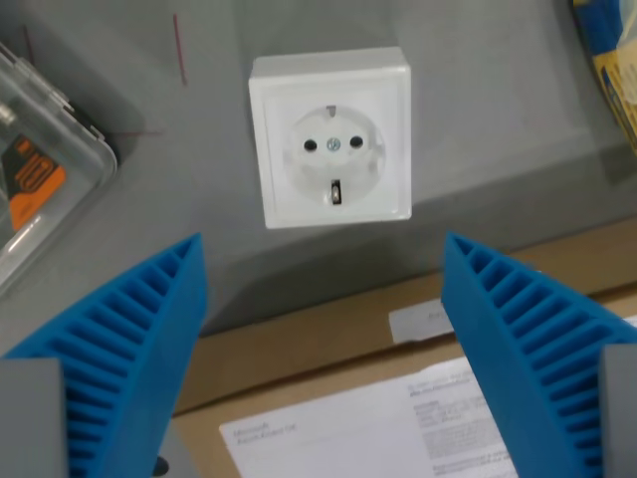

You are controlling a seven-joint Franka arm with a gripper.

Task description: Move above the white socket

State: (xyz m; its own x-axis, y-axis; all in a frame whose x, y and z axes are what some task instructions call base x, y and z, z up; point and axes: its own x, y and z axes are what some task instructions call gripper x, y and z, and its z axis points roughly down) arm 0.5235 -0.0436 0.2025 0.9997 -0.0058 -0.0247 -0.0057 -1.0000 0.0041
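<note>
Wrist view, white socket (330, 139) on grey surface, claw (323, 261) released, paper label (398, 418) text unreadable

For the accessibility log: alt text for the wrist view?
A white socket lies face-up on a grey surface, centred ahead of two open blue ribbed fingers. A clear plastic case sits at the wrist view's left, a labelled cardboard box below.

I see a clear plastic box (40, 169) w/ orange label at left, cardboard (328, 334) w/ printed paper sheet (368, 428) below, yellow-blue object (609, 50) top right
</note>
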